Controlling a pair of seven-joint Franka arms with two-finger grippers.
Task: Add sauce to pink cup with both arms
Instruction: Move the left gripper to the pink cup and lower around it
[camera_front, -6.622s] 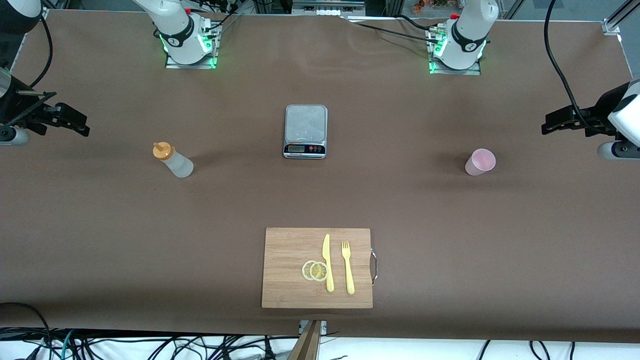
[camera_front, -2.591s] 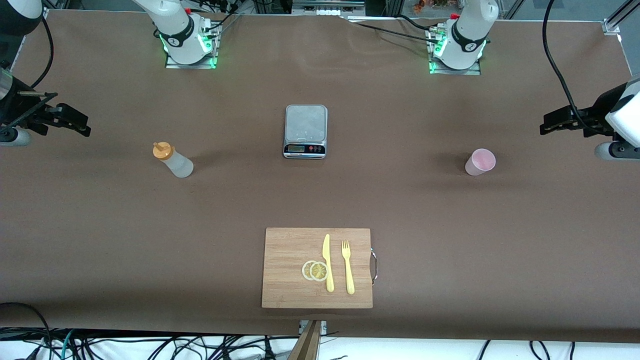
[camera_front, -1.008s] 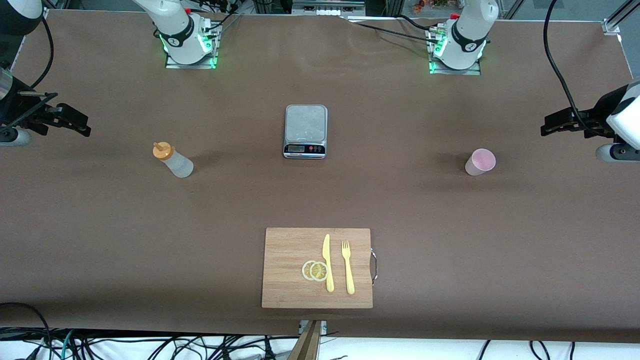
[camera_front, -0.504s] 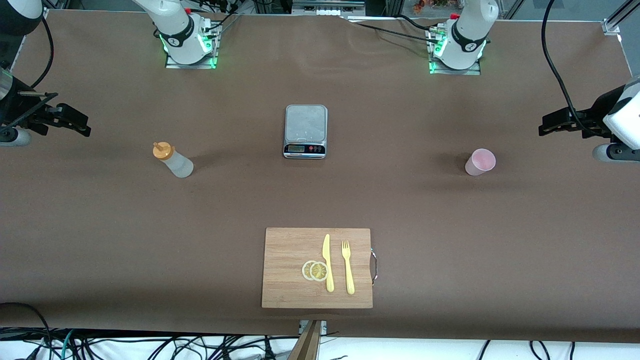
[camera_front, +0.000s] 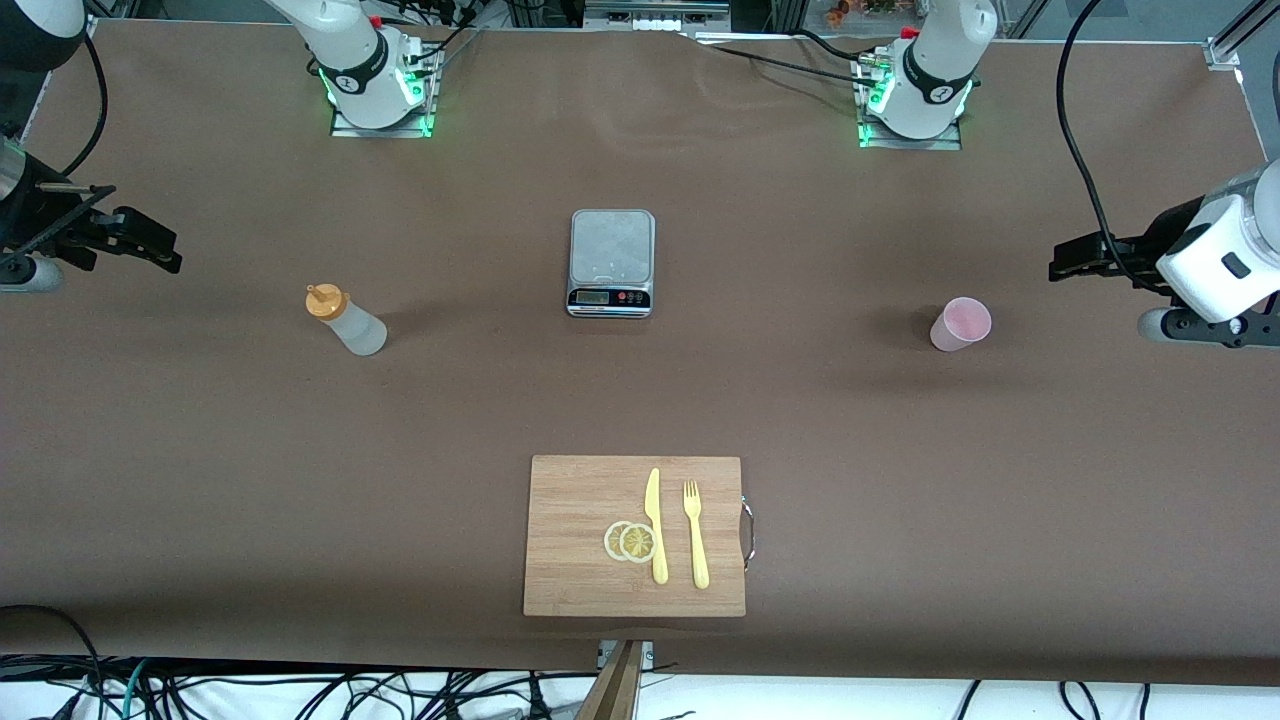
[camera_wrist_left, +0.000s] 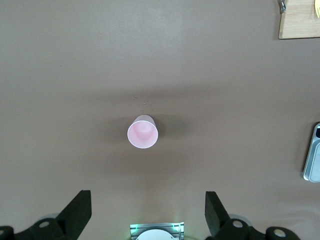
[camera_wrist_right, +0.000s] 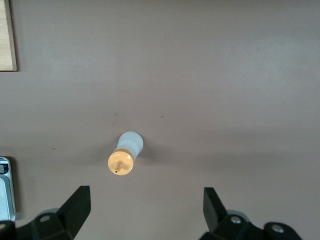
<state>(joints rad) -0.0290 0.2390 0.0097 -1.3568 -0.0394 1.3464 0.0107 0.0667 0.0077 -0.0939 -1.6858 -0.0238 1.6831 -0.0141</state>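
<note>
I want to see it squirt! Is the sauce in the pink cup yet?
Not yet. The pink cup looks empty, and the sauce stands capped and untouched. Both grippers are open: the left gripper over the table near the cup, the right gripper near the bottle. Grabbing, bringing together and squeezing are all left.

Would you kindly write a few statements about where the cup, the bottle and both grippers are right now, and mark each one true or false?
1. The pink cup stands upright on the table. True.
2. The sauce bottle is in the right gripper. False: it stands on the table, untouched.
3. The left gripper is open. True.
4. The cup sits on the scale. False: it stands toward the left arm's end.
5. The cutting board lies nearer the front camera than the scale. True.
</note>
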